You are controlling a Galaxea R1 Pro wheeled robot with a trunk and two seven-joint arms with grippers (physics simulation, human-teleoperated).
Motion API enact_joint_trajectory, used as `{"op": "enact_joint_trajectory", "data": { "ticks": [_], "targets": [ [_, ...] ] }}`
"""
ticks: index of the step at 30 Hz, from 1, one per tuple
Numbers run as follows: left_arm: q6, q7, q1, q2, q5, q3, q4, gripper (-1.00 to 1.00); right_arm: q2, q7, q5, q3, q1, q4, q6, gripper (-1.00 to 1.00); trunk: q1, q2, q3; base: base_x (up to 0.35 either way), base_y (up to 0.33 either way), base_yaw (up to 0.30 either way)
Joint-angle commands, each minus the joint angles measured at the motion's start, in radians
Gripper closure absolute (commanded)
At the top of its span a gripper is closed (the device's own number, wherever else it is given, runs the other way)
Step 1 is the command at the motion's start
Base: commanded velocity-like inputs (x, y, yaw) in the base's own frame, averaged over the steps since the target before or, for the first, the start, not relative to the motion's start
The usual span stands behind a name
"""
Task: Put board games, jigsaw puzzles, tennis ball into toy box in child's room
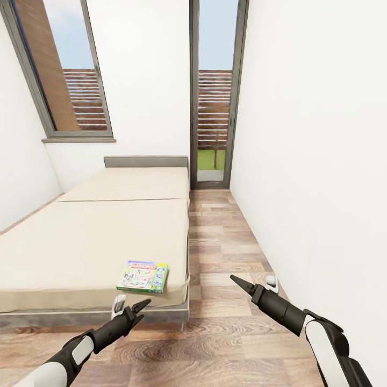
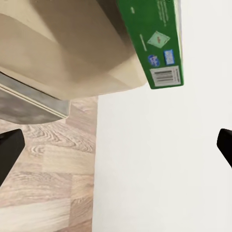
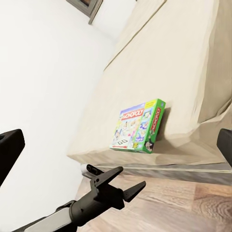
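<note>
Nearest the robot, both arms reach forward over the wood plank floor (image 1: 226, 328). The left gripper (image 1: 134, 310) hangs just short of the near edge of the bed (image 1: 80, 242), its two dark fingers spread apart with nothing between them; the right wrist view shows the same gripper (image 3: 118, 181) with its jaws parted below the bed frame. The right gripper (image 1: 252, 285) hovers over the floor on the right, close to the white wall (image 1: 322, 161), holding nothing; its fingertips sit wide apart at the two sides of the right wrist view, so it is open.

On the cream mattress, near the bed's near right corner, lies one board game (image 1: 143, 276), a flat Monopoly box with a white cover, red logo and green edges (image 3: 139, 125). It rests flat, just beyond the left gripper. The left wrist view catches its green side with a barcode (image 2: 159, 43).

Farther off, a grey headboard (image 1: 146, 161) stands against the far wall, with a grey-framed window (image 1: 64, 75) at far left and a tall glazed door (image 1: 214, 91) at the end of the floor.
</note>
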Motion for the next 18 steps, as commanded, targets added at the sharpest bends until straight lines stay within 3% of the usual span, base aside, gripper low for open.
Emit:
{"op": "enact_joint_trajectory", "data": {
  "ticks": [1,18],
  "targets": [
    [0.009,-0.002,0.0,0.001,0.007,-0.001,0.0,-1.0,0.0,0.002,-0.002,-0.001,-0.001,0.0,0.007,-1.0,0.0,0.0,-0.001,0.013,0.0,0.0],
    [0.007,-0.005,0.0,0.001,0.007,0.001,-0.001,-1.0,0.001,0.002,-0.003,-0.001,-0.001,0.0,0.007,-1.0,0.0,0.0,-0.001,0.058,-0.049,0.0]
  ]
}}
